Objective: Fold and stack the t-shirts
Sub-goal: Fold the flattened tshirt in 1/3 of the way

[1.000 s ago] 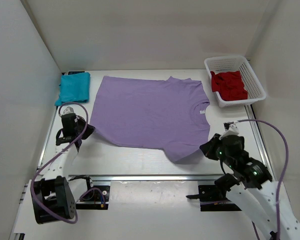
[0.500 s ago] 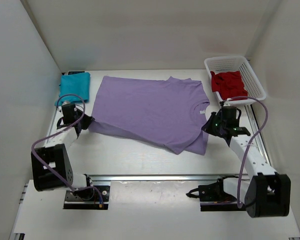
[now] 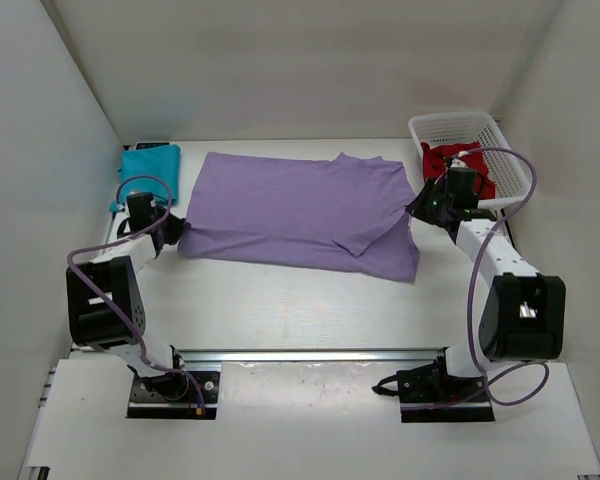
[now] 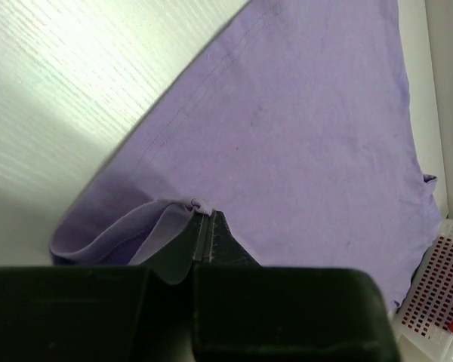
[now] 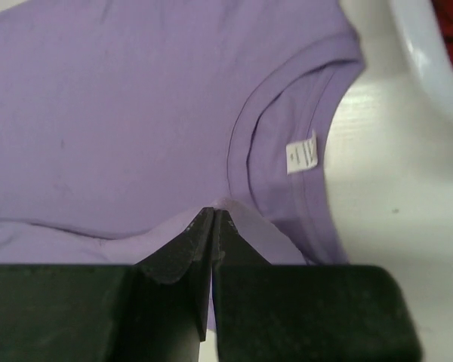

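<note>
The left end effector (image 3: 176,233) and right end effector (image 3: 421,205), clenched on the purple shirt (image 3: 290,205), have swept its edge toward 12 o'clock; fold underway.

Lavender t-shirt (image 3: 300,205): soft matt knit cloth, stitched hems, small white cloth label (image 5: 302,154) at collar. Teal t-shirt (image 3: 148,172) and dark red t-shirt (image 3: 433,158): same matt cloth. Basket (image 3: 455,117): white plastic mesh, slightly glossy. Table (image 3: 280,300): white, faint wood-grain texture, mild sheen. Left gripper (image 4: 204,230), right gripper (image 5: 213,226): matt black plastic fingers. Right arm (image 3: 490,255): smooth white plastic shell. Rail (image 3: 310,353): brushed silvery metal.
</note>
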Robot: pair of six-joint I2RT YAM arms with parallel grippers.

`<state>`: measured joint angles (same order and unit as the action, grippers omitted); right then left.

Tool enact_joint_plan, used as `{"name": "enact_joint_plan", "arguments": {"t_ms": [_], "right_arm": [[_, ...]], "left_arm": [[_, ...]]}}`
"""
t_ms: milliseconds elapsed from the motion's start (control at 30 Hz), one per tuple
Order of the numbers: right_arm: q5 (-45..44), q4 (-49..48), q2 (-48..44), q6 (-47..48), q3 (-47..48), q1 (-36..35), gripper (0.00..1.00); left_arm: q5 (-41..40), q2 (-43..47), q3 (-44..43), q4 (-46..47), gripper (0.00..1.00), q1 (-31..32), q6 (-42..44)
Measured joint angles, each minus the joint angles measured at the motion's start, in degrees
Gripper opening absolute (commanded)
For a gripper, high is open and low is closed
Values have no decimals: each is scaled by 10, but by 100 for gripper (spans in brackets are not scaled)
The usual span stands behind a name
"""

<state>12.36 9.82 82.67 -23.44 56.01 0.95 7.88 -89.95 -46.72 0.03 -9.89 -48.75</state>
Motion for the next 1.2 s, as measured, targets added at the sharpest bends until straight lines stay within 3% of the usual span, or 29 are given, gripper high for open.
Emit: {"name": "enact_joint_plan", "arguments": {"t_ms": [433,533,600,667,800,867,933,1100,1200], "right_arm": [[2,-29,149,2,79,11,1],[1,-31,166,5,101,8,2],[-2,-30,177,7,119,3,10],[-6,-29,185,10,136,-1,18],[-11,-27,180,12,150,-5,27],[-14,-27,163,12,138,-6,19],[-16,-30,113,7,94,-8,0],[-34,-70,-87,-25,-101,-41,0],[-36,-83,-175,-48,-210,-57,12]], "left_arm": [[-2,-72,-42,19,0,4,1],[-2,-87,-55,23,13,6,4],[-2,-92,-55,24,24,6,6],[-1,-92,-55,21,43,2,9],[-9,-65,-45,20,42,-6,10],[-15,-26,-26,22,40,-6,16],[-15,25,8,30,38,-5,18],[6,104,124,47,43,-11,9],[19,87,164,45,46,-20,0]]}}
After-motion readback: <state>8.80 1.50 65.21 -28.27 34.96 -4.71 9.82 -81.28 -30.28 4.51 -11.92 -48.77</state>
